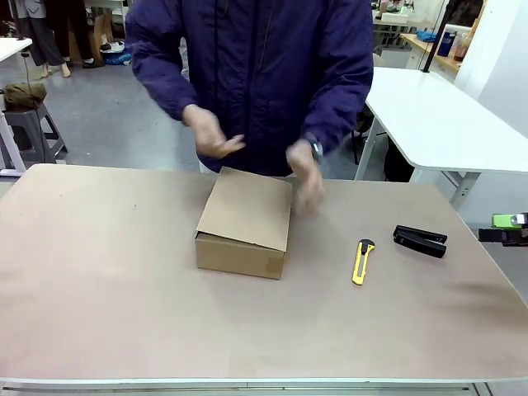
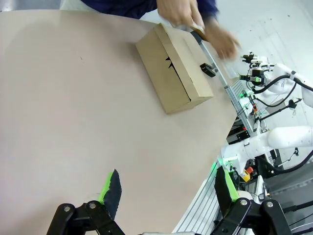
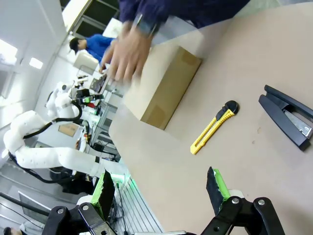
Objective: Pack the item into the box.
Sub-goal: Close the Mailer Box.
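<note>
Green pads line the fingers of both grippers, and we see each pair spread wide with nothing between them: the left gripper (image 2: pixel 166 188) hangs over bare table (image 2: pixel 73 107) in its wrist view, and the right gripper (image 3: pixel 161 188) does the same in its own view, its fingers touching nothing. From the front camera we catch just a tip of the right gripper (image 1: pixel 509 221) at the 3 o'clock edge of the picture, cut off by the frame, too little to judge its spread there. The box (image 1: pixel 245 221) sits near the middle of the table (image 1: pixel 99 280), its lid down but not quite flat; in the left wrist view the box (image 2: pixel 175 67) lies toward 1 o'clock, and in the right wrist view the box (image 3: pixel 164 88) lies at about 12 o'clock. We cannot make out the pouch; if it is inside the box it is hidden from us. The person's hands (image 1: pixel 213 132) hover just beyond the far edge of the box and are blurred, so we cannot tell whether they touch it. At 3 o'clock from the box lie a yellow knife (image 1: pixel 361 261) and, farther the same way, a black stapler (image 1: pixel 421 240), both well apart from the box.
</note>
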Robot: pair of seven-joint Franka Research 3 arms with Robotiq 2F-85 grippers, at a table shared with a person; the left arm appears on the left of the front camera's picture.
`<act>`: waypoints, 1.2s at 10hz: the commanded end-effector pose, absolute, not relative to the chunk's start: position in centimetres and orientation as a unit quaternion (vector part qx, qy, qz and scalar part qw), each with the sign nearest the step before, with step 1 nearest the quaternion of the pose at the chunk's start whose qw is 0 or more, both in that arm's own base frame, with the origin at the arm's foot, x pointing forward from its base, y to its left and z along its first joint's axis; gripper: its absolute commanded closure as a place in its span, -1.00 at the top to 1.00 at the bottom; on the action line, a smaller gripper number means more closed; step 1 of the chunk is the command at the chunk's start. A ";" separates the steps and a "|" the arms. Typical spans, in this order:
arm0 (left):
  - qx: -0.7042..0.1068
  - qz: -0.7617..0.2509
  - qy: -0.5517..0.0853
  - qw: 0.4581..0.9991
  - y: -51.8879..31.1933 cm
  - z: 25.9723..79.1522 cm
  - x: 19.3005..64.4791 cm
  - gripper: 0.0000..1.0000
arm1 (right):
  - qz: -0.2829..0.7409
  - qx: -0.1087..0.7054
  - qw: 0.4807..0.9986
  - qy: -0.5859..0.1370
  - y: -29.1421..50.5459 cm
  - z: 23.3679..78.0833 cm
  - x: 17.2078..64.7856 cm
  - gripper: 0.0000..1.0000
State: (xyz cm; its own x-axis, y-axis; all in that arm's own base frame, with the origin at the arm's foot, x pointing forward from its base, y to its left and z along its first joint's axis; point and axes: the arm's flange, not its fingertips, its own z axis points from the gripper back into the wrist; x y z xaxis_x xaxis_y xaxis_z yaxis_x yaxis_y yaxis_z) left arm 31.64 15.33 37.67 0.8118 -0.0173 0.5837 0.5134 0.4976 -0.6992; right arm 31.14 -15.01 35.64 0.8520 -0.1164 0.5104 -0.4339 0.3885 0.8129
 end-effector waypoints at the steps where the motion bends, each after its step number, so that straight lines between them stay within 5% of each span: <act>1: -0.475 -0.159 -0.262 0.825 15.5 37.9 31.3 1.00 | 0.104 0.538 0.797 -0.255 -14.9 35.7 31.3 1.00; 12: -0.475 -0.159 -0.262 0.825 15.5 37.9 31.3 1.00 | 0.104 0.538 0.797 -0.255 -14.9 35.7 31.3 1.00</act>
